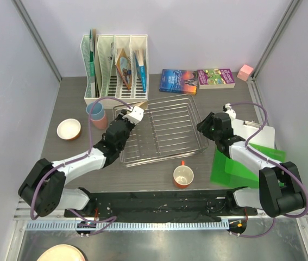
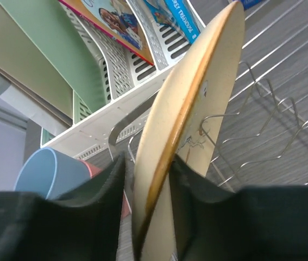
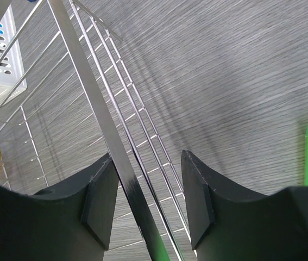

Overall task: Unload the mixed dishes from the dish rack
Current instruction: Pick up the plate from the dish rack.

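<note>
Grey bench (image 1: 143, 176): at the rack (image 1: 167, 130), upper left, the left hand (image 2: 149, 179) pinches the plate (image 2: 197, 109). Right hand (image 3: 145, 190), spread, straddles its rim.

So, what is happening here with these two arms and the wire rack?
The robot is emptying the chrome dish rack. The left claw is closed on the beige plate, which stands on edge at the rack's far left corner. The right claw is open astride the rack's right rim and holds nothing. The orange mug, the small orange bowl and the grey-blue cup, nested in a pink cup, sit on the table outside the rack.
</note>
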